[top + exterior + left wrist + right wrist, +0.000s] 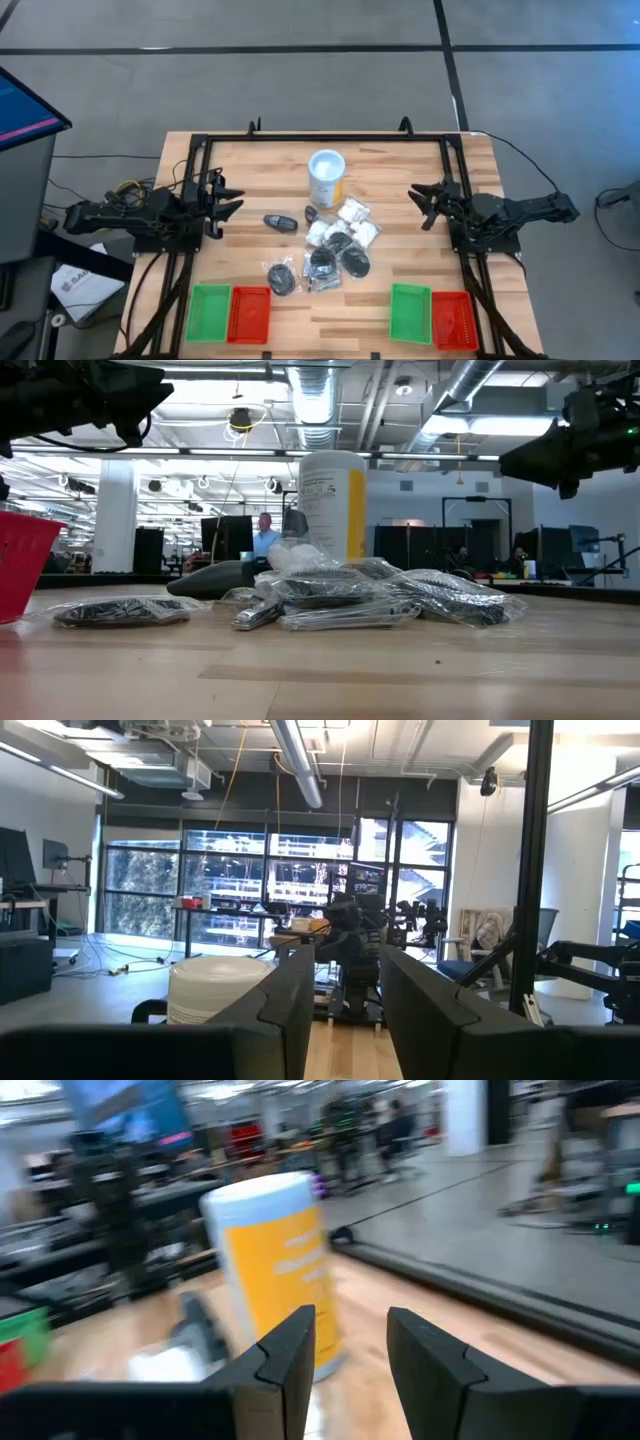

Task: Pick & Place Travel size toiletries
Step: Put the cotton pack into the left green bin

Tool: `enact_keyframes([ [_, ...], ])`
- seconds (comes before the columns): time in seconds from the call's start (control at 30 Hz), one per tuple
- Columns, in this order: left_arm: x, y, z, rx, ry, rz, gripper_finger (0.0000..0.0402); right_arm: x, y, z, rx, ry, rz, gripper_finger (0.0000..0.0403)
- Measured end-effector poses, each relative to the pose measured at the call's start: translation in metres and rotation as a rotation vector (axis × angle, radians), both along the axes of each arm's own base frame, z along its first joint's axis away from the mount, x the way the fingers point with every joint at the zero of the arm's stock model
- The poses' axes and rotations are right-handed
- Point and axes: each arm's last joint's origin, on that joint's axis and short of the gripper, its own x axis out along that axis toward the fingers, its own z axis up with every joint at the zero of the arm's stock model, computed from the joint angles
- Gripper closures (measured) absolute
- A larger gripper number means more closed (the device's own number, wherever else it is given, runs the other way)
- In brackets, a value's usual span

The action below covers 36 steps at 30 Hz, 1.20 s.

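The travel size toiletries (335,245) lie in a loose heap of clear-wrapped white and black packets at the table's middle, also seen in the low view (370,595). A dark grey oblong piece (280,222) and a black round packet (282,277) lie apart on the heap's left. My left gripper (228,197) hovers open left of the heap, its fingers (290,990) pointing level toward it. My right gripper (420,205) hovers open on the right, fingers (290,1350) also level. Neither has anything between its fingers.
A white tub with a yellow label (326,178) stands upright just behind the heap. Green and red trays sit side by side at the near left (209,312) (249,312) and near right (410,312) (453,318). A black frame (325,137) borders the table.
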Motion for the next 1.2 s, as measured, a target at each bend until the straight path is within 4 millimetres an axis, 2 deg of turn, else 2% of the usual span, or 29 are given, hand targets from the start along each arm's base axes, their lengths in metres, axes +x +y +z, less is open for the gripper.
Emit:
enact_keyframes([
  [0.27,0.000,0.000,0.001,0.000,-0.012,0.000,0.0293,0.004,0.004,-0.002,0.019,0.023,0.131,0.0285],
  [0.47,-0.001,0.000,0.002,0.000,-0.018,0.000,0.0293,0.011,0.006,-0.009,0.044,0.099,0.137,0.0285],
  [0.77,-0.001,0.000,0.002,-0.001,-0.023,-0.001,0.0293,0.027,0.009,-0.003,0.055,0.242,0.145,0.0282],
  [0.87,-0.001,0.000,0.002,-0.002,-0.023,-0.001,0.0293,0.033,0.010,-0.007,0.075,0.306,0.136,0.0264],
  [1.07,-0.001,0.000,0.002,-0.002,-0.023,-0.001,0.0293,0.047,0.011,-0.014,0.146,0.423,0.105,0.0197],
  [1.2,-0.001,0.000,0.002,-0.002,-0.024,-0.001,0.0293,0.056,0.009,-0.021,0.192,0.482,0.065,0.0168],
])
